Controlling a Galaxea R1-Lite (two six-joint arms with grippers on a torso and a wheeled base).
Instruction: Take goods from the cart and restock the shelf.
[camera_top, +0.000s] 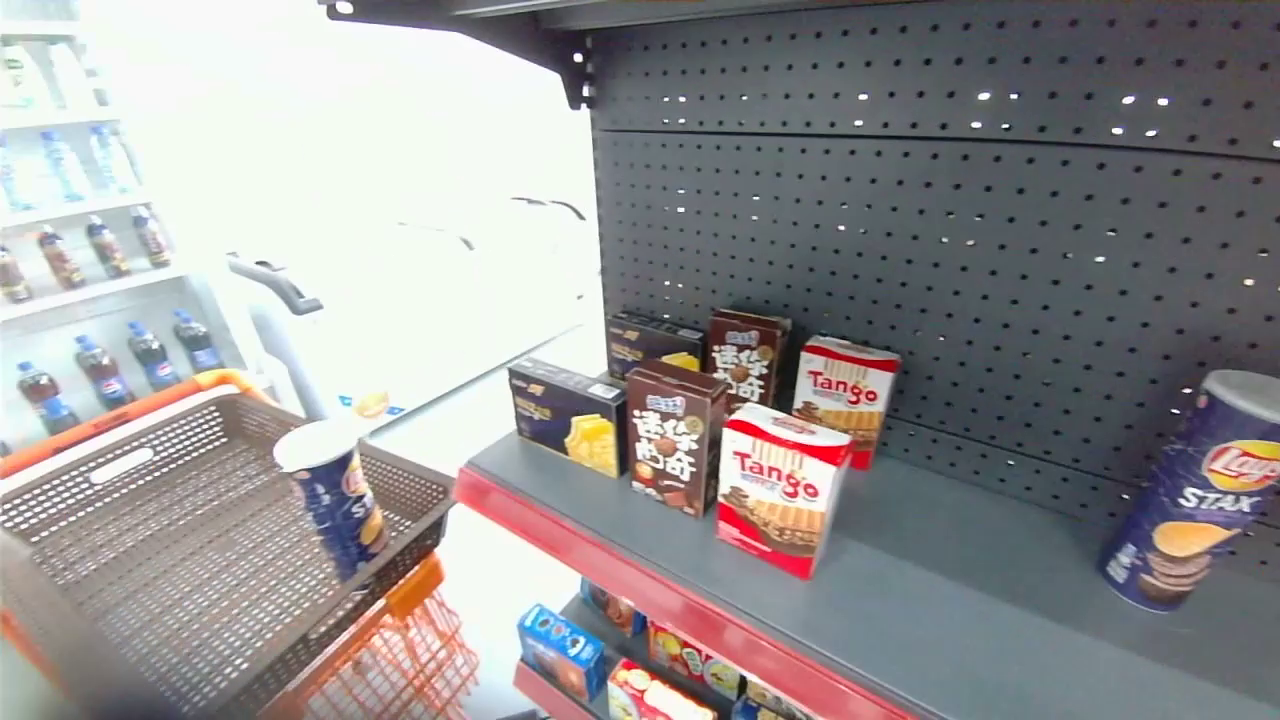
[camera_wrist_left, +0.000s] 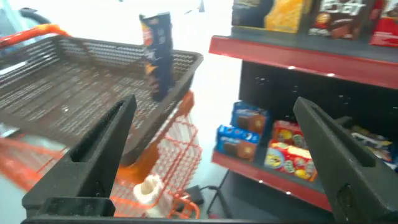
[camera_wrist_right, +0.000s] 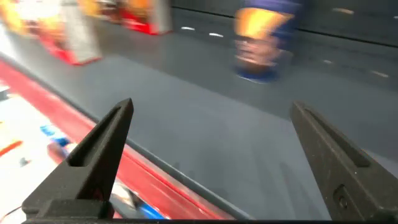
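A blue chip can (camera_top: 335, 510) stood upright inside the brown basket (camera_top: 150, 560) of the orange cart (camera_top: 410, 640), close against the basket's edge nearest the shelf (camera_top: 900, 590). The left wrist view showed the same can (camera_wrist_left: 157, 56) rising above the basket's rim (camera_wrist_left: 124, 50).

On the shelf, 6 boxes stood in 2 rows near its left end. The front row held a dark box (camera_top: 568, 415), a brown box (camera_top: 675, 435) and a red-and-white box (camera_top: 782, 490), this last one nearest the red front edge. The back row repeated them: another dark box (camera_top: 652, 345), brown box (camera_top: 745, 355) and red-and-white box (camera_top: 845, 395), just in front of the perforated back panel (camera_top: 1000, 230). A second can (camera_top: 1190, 490) leaned a little toward the back panel near the shelf's right end, well apart from the boxes.

The left hand (camera_wrist_left: 211, 162) was spread wide and held nothing. Beyond its fingers (camera_wrist_left: 93, 155) lay the cart and the lower shelf (camera_wrist_left: 273, 168) with its coloured packets (camera_wrist_left: 242, 127).

The right hand (camera_wrist_right: 211, 162) was also wide and empty. It hung over the shelf board (camera_wrist_right: 217, 118) near the red front edge, and the second can (camera_wrist_right: 261, 37) stood blurred beyond it.

Bottles (camera_top: 100, 370) lined a cooler behind the cart.
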